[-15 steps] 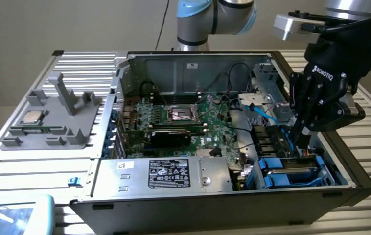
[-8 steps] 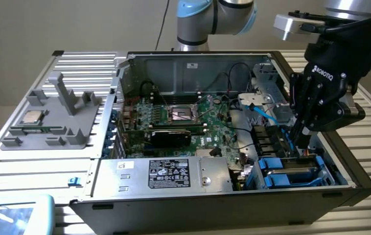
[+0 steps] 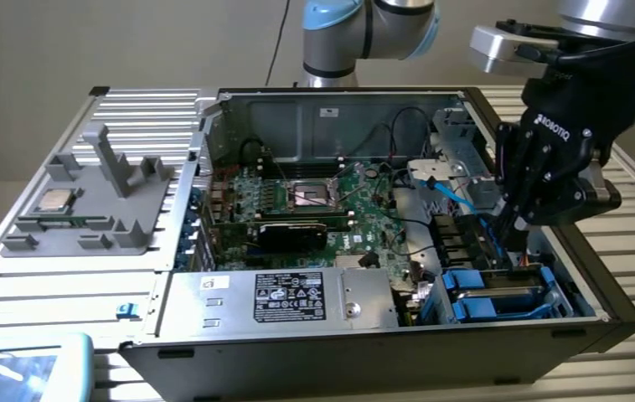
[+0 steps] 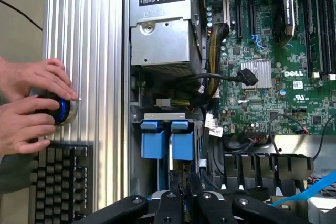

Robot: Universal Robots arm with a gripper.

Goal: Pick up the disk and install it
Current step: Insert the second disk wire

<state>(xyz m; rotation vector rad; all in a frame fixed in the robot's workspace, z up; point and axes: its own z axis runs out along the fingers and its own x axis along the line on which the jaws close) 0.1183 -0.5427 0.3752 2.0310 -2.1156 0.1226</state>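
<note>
The disk (image 3: 507, 283), a silver drive in a bright blue frame, lies in the drive bay at the front corner of the open computer case (image 3: 295, 356), on the exterior view's right. In the wrist view the blue frame ends of the disk (image 4: 157, 140) stand side by side in that bay. My black gripper (image 3: 510, 228) hangs just above the bay, fingers pointing down. Its fingers (image 4: 169, 203) are nearly shut, with something small between them. A blue cable runs under the fingertips.
A silver power supply (image 3: 295, 295) with a black label fills the case's front; the green motherboard (image 3: 329, 205) lies behind it. A grey fixture with a processor chip (image 3: 54, 199) sits on the exterior view's left. A person's hands (image 4: 29, 106) rest on a blue-ringed knob beside a keyboard (image 4: 58, 179).
</note>
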